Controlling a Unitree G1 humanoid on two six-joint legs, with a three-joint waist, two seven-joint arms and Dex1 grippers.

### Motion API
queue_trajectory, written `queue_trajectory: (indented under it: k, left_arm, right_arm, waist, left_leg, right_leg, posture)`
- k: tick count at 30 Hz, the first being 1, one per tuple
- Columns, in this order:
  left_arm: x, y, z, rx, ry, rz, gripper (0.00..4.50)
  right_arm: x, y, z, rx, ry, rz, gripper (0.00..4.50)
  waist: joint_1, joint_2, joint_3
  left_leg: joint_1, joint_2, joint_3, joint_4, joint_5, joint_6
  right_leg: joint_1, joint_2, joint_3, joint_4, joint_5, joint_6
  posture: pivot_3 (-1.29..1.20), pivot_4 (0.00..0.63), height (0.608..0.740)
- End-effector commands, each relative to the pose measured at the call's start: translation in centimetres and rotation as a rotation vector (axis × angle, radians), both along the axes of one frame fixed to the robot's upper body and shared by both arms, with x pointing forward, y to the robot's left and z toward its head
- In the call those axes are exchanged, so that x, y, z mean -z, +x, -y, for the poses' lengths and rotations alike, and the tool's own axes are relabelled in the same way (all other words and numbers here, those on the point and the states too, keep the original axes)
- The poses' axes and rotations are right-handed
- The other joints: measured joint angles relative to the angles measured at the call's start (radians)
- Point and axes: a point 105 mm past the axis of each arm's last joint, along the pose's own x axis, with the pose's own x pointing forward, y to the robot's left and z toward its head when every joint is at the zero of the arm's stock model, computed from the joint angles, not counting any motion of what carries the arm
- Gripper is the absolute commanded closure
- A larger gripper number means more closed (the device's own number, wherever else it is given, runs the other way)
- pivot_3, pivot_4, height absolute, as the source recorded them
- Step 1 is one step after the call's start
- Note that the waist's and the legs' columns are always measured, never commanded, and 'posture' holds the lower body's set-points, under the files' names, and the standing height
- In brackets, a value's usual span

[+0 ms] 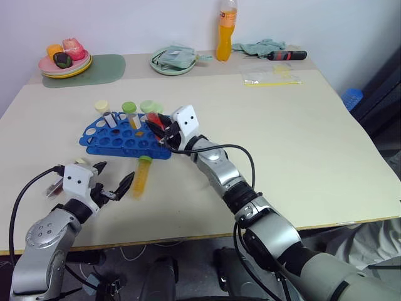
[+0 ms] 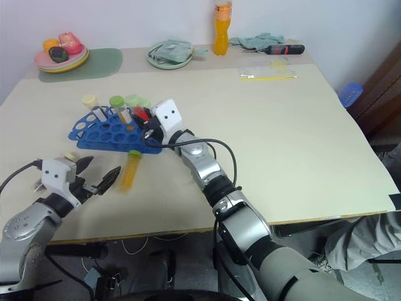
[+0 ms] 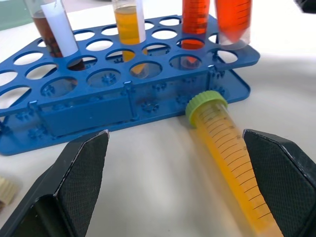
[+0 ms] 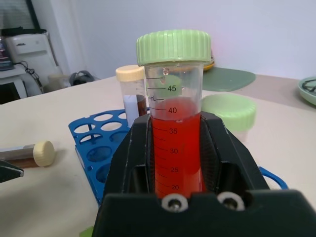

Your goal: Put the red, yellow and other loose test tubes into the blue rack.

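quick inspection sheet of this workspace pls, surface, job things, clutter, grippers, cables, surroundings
surface: beige table, no spills seen.
job's things: blue rack holds three upright tubes; red tube clamped upright over the rack; yellow tube lies on the table against the rack's near edge; brown tube lies loose on the table.
clutter: plate stack, bowl, orange bottle, cloth, screwdriver, plastic bag.
grippers: left gripper open, empty, facing the yellow tube; right gripper shut on the red tube.
cables: black cable loops over the right arm.
surroundings: white wall.
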Motion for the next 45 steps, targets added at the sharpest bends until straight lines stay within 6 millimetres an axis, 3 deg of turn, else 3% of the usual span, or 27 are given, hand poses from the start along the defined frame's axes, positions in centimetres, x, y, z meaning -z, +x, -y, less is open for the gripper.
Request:
queue_trajectory:
  k: [1,8,18,29,34,37,38,40,43,45]
  left_arm:
    - [-1.0,-0.1,0.2,0.015,0.009,0.03,0.0]
    - [-1.0,-0.2,0.0,0.012,0.01,0.028,0.0]
    - [-1.0,-0.3,0.1,0.016,0.011,0.022,0.0]
    - [-0.9,-0.4,0.1,0.013,0.012,0.02,0.0]
    - [-0.9,-0.5,0.1,0.01,0.013,0.022,0.0]
    - [-1.0,-0.5,0.0,0.006,0.012,0.024,0.0]
    - [-1.0,-0.6,0.0,0.005,0.012,0.024,0.0]
    - [-1.0,-0.6,0.0,0.003,0.011,0.024,0.0]
    - [-1.0,-0.6,-0.1,-0.001,0.01,0.025,0.0]
    - [-1.2,-0.6,-0.1,-0.006,0.004,0.031,0.0]
  right_arm:
    - [-1.9,-3.0,-4.5,-0.138,0.098,0.001,3.74]
    - [-1.1,-3.3,-5.4,-0.153,0.098,-0.039,3.74]
    - [-1.6,-4.1,-6.6,-0.218,0.119,-0.053,3.74]
    - [-0.3,-4.5,-7.8,-0.226,0.027,-0.052,3.74]
    - [0.4,-4.2,-7.6,-0.184,0.003,-0.042,3.74]
    - [0.7,-4.6,-7.3,-0.257,0.027,-0.077,3.74]
    - [0.6,-4.7,-7.1,-0.269,0.039,-0.078,2.71]
    - [0.0,-5.0,-6.8,-0.295,0.065,-0.052,1.92]
    - [-1.1,-5.5,-6.6,-0.33,0.101,-0.008,0.27]
    - [-2.2,-6.0,-6.2,-0.351,0.134,0.031,0.02]
  waist:
    - [0.0,0.0,0.0]
    - [0.0,0.0,0.0]
    - [0.0,0.0,0.0]
    - [0.001,0.0,0.0]
    - [0.001,0.0,0.0]
    - [0.001,0.0,0.0]
    - [0.0,0.0,0.0]
    - [-0.001,0.001,0.0]
    - [-0.001,0.001,0.0]
    - [0.0,0.001,0.0]
  left_leg:
    - [0.0,0.0,0.0,0.0,0.0,0.0]
    - [0.0,0.0,0.0,0.0,0.0,0.0]
    - [0.0,0.0,0.0,0.0,0.0,0.0]
    - [0.001,0.0,0.0,0.0,0.0,0.0]
    - [0.001,0.0,0.0,0.0,0.0,0.0]
    - [0.001,0.0,0.0,0.0,0.0,0.0]
    - [0.001,0.0,0.0,0.0,0.0,0.0]
    - [0.001,0.0,0.0,0.0,0.0,0.0]
    - [0.0,0.0,0.0,0.0,0.0,0.0]
    - [0.0,0.0,0.0,0.0,0.0,0.0]
  right_leg:
    - [0.0,0.0,0.0,0.0,0.0,0.0]
    - [0.0,0.0,0.0,0.0,0.0,0.0]
    - [0.0,0.0,0.0,0.0,0.0,0.0]
    - [0.001,0.0,0.0,0.0,0.0,0.0]
    - [0.001,0.0,0.0,0.001,0.0,0.0]
    - [0.001,0.0,0.0,0.001,0.0,0.0]
    - [0.001,0.0,0.0,0.001,0.0,0.0]
    - [0.001,0.0,0.0,0.001,0.0,0.0]
    - [0.0,0.0,0.0,0.001,0.0,0.0]
    - [0.0,0.0,0.0,0.001,0.0,0.0]
  posture:
    - [0.0,0.15,0.74]
    - [0.0,0.15,0.74]
    - [0.0,0.15,0.74]
    - [0.0,0.15,0.74]
    - [0.0,0.15,0.74]
    - [0.0,0.15,0.74]
    - [0.0,0.15,0.74]
    - [0.0,0.15,0.74]
    - [0.0,0.15,0.74]
    - [0.0,0.15,0.74]
